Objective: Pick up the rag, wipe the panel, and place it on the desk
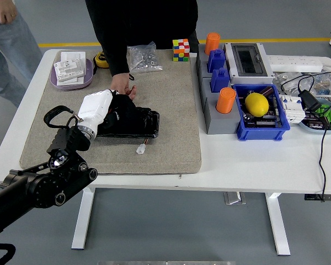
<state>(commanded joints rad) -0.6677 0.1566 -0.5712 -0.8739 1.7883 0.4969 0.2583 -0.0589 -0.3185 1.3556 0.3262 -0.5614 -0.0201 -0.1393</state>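
Black jointed left arm [38, 185], white-shelled hand [99, 107], looped cable.

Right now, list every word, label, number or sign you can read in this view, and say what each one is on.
No text can be read.
White packets in the purple tray: printed markings, too small to read.
Breaker unit beside the blue bin: markings too blurred to read.
Grey enclosure, colour cube, orange cups: no lettering visible.
Black panel under the left hand: no label visible.
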